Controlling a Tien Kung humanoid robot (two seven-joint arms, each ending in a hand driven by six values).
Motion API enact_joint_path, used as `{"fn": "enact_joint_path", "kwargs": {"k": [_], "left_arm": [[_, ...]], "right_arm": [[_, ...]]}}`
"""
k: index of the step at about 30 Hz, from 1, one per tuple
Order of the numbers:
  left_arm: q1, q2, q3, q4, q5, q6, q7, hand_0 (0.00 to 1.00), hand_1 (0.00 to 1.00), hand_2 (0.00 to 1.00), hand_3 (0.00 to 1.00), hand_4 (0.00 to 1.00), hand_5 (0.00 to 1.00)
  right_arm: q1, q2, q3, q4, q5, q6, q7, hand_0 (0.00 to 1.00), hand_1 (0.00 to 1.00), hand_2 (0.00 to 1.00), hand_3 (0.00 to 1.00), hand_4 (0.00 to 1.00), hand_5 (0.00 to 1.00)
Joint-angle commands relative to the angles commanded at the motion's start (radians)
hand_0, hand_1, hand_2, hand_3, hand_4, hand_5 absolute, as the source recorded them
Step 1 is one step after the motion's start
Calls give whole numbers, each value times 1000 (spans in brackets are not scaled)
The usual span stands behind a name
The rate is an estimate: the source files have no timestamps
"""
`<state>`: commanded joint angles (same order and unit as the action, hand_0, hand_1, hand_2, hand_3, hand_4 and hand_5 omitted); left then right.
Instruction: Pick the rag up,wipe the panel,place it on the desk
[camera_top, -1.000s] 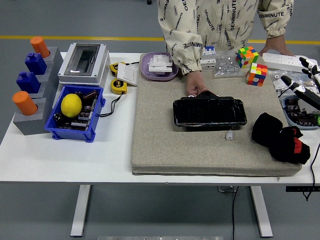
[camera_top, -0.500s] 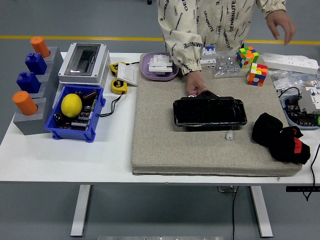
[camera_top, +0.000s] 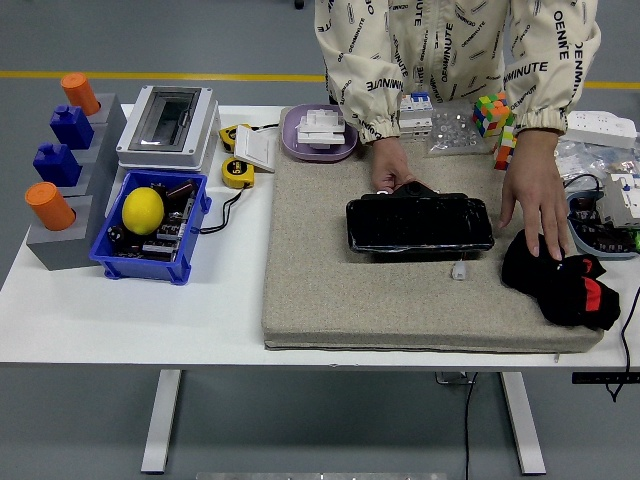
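Neither robot hand shows in the head view, so their state cannot be told.

The hands present belong to the person at the table's far edge. One hand (camera_top: 537, 200) reaches down with fingers extended, the fingertips resting on the black rag (camera_top: 560, 277). The rag lies bunched, a red patch showing, at the right edge of the grey mat (camera_top: 330, 290), near its front corner. The other hand (camera_top: 391, 168) rests against the far edge of the dark panel (camera_top: 420, 224), apparently steadying it.

The panel lies flat mid-mat, just left of the rag, and a small white piece (camera_top: 458, 270) sits at its near edge.

Judgement: the rag on the mat fits both a rag awaiting pickup and one set down after wiping.
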<state>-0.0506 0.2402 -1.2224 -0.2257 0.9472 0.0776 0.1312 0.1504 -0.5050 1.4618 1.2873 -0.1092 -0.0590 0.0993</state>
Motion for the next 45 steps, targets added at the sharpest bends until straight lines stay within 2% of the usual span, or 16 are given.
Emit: {"fn": "enact_joint_path", "kwargs": {"k": [45], "left_arm": [[-2, -6, -8, 2, 4, 0, 0, 652, 663, 695, 580, 679, 447]], "right_arm": [[9, 0, 17, -5, 1, -19, -12, 941, 859, 887, 873, 998, 998]]}}
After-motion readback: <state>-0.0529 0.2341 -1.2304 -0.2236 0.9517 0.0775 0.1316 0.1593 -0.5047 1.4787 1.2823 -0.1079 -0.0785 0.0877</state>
